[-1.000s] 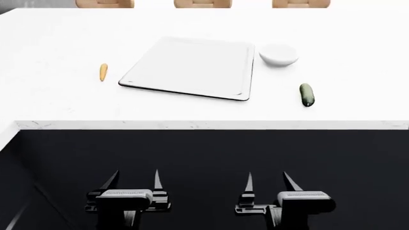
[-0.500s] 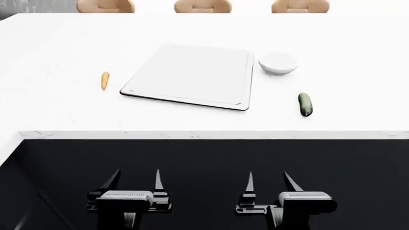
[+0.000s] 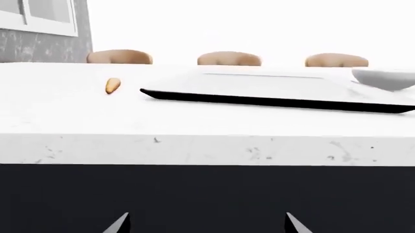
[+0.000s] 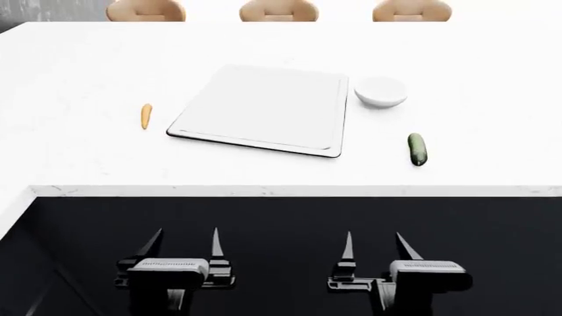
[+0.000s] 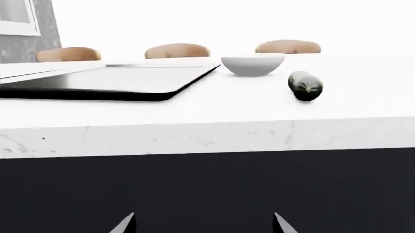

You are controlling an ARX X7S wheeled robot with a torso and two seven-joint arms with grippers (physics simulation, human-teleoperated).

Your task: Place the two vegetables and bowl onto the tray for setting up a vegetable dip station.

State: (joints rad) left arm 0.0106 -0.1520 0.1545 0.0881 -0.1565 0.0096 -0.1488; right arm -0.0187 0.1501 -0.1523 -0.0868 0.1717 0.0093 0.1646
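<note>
Both grippers are just hanging out below the counter's [image 4: 88, 151] front edge, in front of its dark face. Left gripper [image 4: 183, 244] has its fingers spread with nothing between them, and the right gripper [image 4: 376, 245] is the same. Up top, the tray [image 4: 263, 108] sits mid-counter. Carrot [image 4: 146, 116] lies near the tray's left edge, not touching. Bowl [image 4: 380, 91] is just beside the tray's far right corner. Cucumber [image 4: 418, 149] lies toward the front edge, right of the tray. 3 chair backs [image 4: 278, 10] line the far edge.

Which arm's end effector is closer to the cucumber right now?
Right. The right end effector sits just short of the counter edge, nearly below the cucumber; the left end effector is well across toward the carrot's side.
</note>
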